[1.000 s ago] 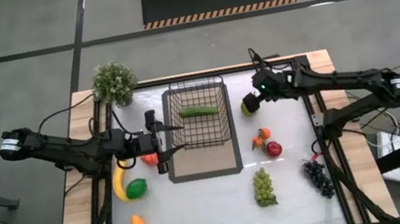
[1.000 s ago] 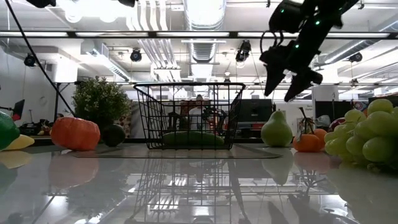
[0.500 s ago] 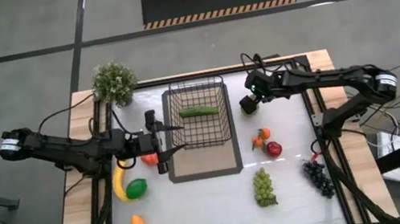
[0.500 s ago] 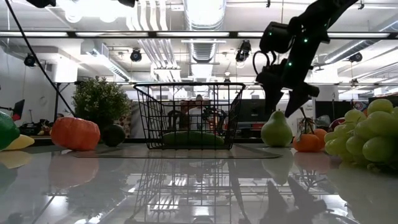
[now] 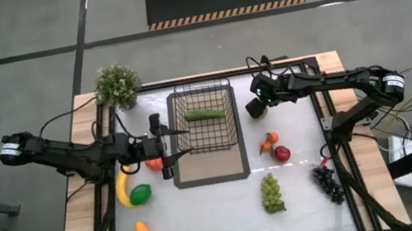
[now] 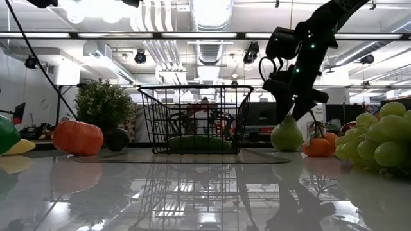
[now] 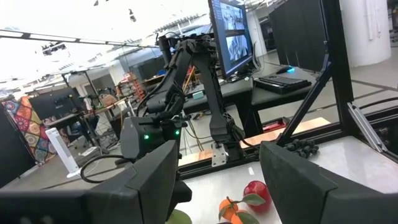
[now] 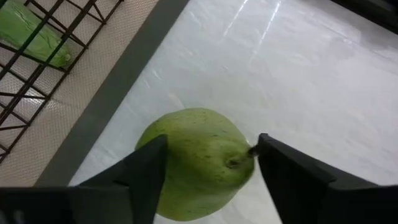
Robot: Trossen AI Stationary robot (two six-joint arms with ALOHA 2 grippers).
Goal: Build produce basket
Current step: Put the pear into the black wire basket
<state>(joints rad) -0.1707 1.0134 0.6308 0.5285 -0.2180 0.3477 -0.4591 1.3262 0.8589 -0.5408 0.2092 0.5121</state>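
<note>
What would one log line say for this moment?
right gripper: open, straddling pear beside basket | left gripper: open, waiting | basket holds cucumber

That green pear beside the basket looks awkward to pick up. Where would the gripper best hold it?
Probably around the wide belly, coming from above. The pear stands upright on the table, stem up, and its neck tapers, so fingers there might slip. The right gripper is open, one finger on either side of it.

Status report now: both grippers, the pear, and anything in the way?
Right gripper open, fingers either side of the pear, not closed. Left gripper open, waiting left of the basket. Cucumber in basket. Nothing blocking.
</note>
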